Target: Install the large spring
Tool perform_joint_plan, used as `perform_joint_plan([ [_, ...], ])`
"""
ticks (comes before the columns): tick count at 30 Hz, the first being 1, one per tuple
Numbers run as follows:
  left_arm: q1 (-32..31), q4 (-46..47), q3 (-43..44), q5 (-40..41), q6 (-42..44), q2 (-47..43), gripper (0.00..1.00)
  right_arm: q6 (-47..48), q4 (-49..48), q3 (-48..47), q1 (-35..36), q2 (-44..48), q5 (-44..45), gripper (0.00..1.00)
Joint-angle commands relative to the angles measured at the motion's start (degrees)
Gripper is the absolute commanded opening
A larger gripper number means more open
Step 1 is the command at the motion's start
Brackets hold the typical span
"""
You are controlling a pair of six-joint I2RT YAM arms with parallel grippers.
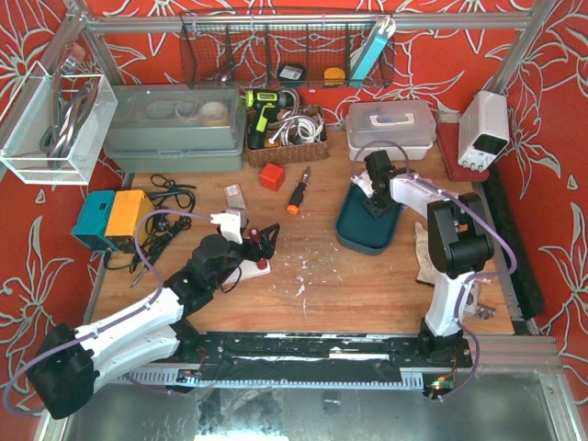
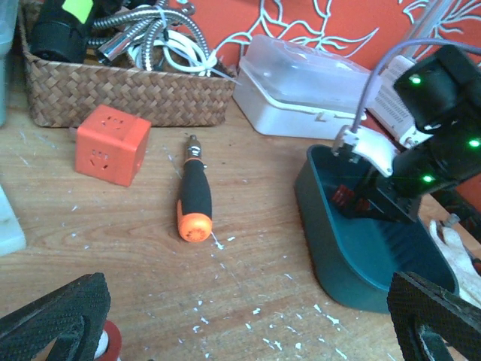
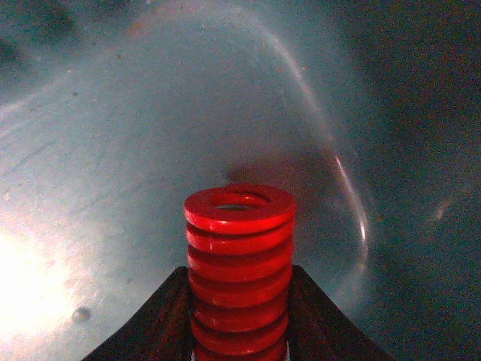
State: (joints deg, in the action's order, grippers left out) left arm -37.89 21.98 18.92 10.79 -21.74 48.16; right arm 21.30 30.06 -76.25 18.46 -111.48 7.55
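The large spring [image 3: 239, 256] is a thick red coil. My right gripper [image 3: 239, 308] is shut on it, a black finger pressed against each side and the coil's open end tilted up toward the camera. This happens inside the teal bin [image 1: 354, 234], where the right gripper [image 1: 377, 204] reaches down; the left wrist view shows a bit of red [image 2: 342, 198] under it. My left gripper [image 2: 244, 331] hangs open over a red-and-white assembly, nothing between its fingers [image 2: 52, 316]. In the top view the left gripper [image 1: 246, 241] is above this small red, black and white assembly [image 1: 262, 255].
An orange-and-black screwdriver [image 2: 193, 199] and an orange cube [image 2: 111, 144] lie left of the bin. A wicker basket [image 2: 128, 94] of cables and a white lidded box [image 2: 316, 90] stand behind. A teal-and-orange box [image 1: 115, 219] sits far left, and a power supply [image 1: 484, 129] at the back right.
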Motion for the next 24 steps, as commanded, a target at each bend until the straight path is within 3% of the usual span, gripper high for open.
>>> perform_joint_plan([
  [1,-0.27,-0.72,-0.04,3.47,-0.74,-0.87,1.0,-5.63,-3.09,3.59,1.65,6.64,-0.27,0.13],
  [9,-0.31,2.68,-1.36,1.22,-2.22,-0.91,1.0,-13.83,-13.95,14.69,9.77,22.63,2.61,0.12],
  [16,-0.09,-1.14,2.79,-6.62,-8.43,-0.02,0.82,-18.6,-27.58,24.93,17.8,37.54,-8.07,0.12],
  [24,0.01,-9.24,10.72,-13.58,-11.07,3.43,0.69,-16.6,-38.29,35.21,27.71,45.49,-11.21,0.11],
])
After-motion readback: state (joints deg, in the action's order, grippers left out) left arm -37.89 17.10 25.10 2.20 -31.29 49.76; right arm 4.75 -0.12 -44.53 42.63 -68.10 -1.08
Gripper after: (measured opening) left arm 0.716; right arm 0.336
